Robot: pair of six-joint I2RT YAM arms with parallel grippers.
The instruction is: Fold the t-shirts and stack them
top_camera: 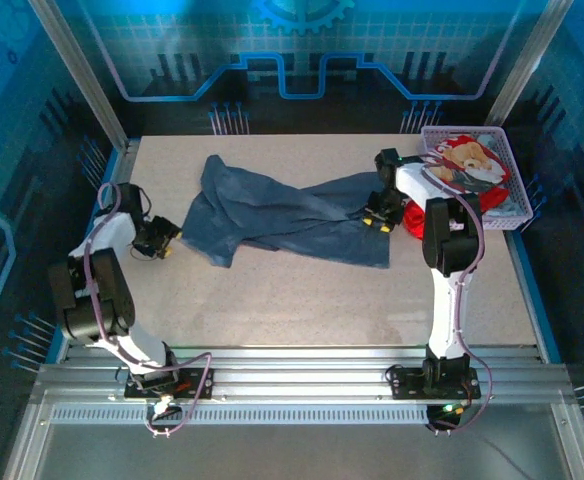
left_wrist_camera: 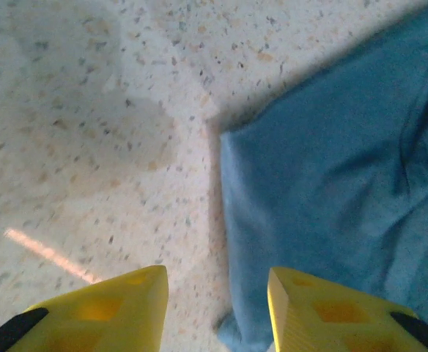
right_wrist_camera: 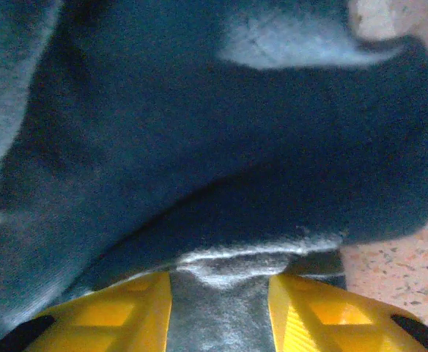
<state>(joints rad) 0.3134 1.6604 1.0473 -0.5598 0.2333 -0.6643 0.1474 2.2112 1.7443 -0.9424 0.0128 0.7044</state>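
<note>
Two shirts: blue shirt [top_camera: 282, 215] lies left-to-right, red shirt [top_camera: 467, 160] in basket [top_camera: 514, 195].
Left gripper [left_wrist_camera: 218, 277]: spread.
Right gripper [right_wrist_camera: 220, 282]: cloth between fingers, grip unclear.

Overhead view: moderate, even light from above, with a strong blue cast on the walls [top_camera: 32, 90]. The table [top_camera: 272, 300] is evenly lit, shadows short and soft, detail adequate. Left wrist view: bright, tabletop washed out, one pale glare streak low left, a narrow shadow along the shirt [left_wrist_camera: 331, 183] edge, mild blur. Right wrist view: dim, shirt too close, soft and grainy.
</note>
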